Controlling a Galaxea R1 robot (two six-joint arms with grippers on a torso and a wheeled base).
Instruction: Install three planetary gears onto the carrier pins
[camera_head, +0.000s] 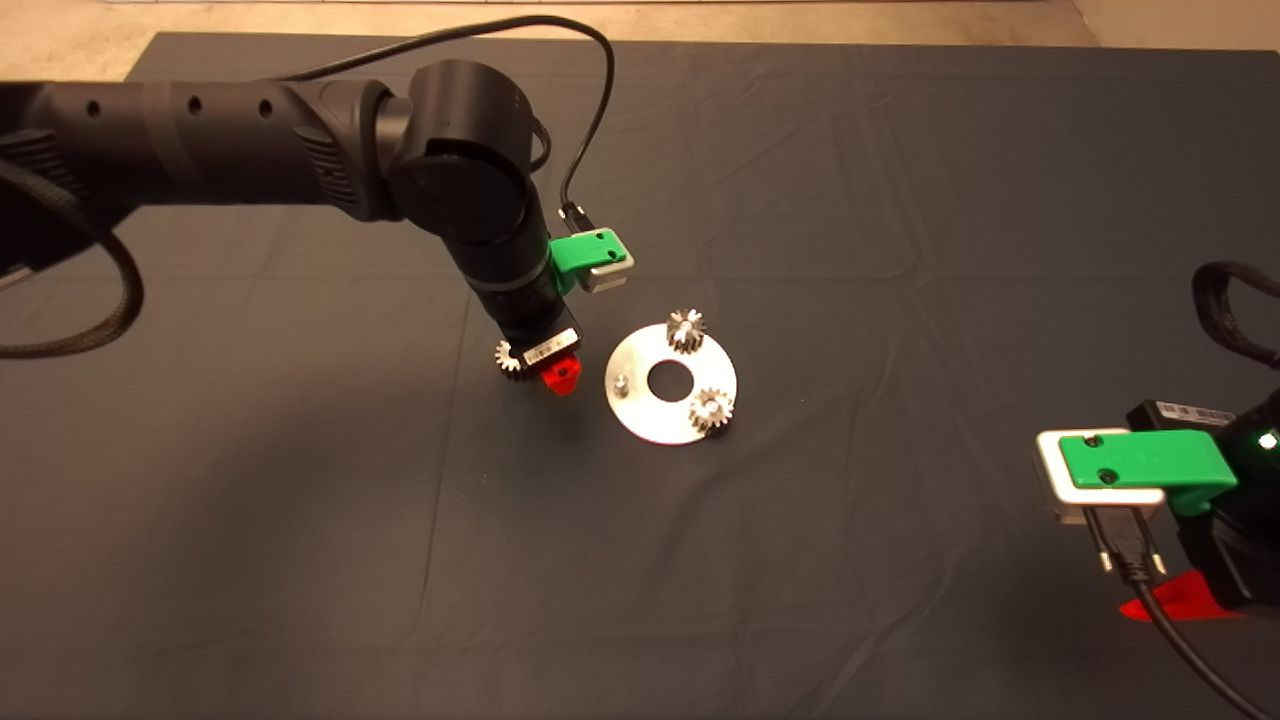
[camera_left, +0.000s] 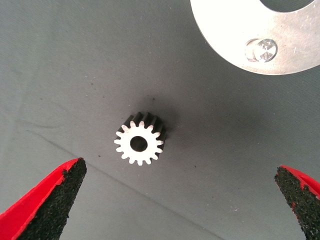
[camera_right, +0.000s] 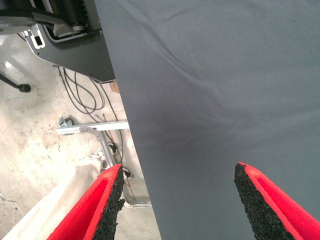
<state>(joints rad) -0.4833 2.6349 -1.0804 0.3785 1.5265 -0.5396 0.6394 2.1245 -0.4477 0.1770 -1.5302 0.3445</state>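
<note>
A dark mat (camera_head: 900, 250) with soft creases fills nearly the whole head view; a strip of pale floor (camera_head: 600, 15) runs along the top edge. In the right wrist view the mat's edge gives way to pale concrete with black cables (camera_right: 80, 95) and a metal frame (camera_right: 92, 127).

The left arm (camera_head: 250, 135) reaches in from the upper left to the centre. Its left gripper (camera_left: 175, 200) hangs over the mat with fingers spread wide, grasping nothing. The right gripper (camera_right: 177, 205) sits at the lower right edge, likewise spread and empty.

The silver disc (camera_head: 640, 415) lies just right of centre. Two planetary gears (camera_head: 686, 329) (camera_head: 711, 409) sit on its upper and lower right pins; the left carrier pin (camera_head: 620, 383) stands bare. The third gear (camera_left: 139, 144) lies flat on the mat beside the disc, below the left fingers, touching neither.
</note>
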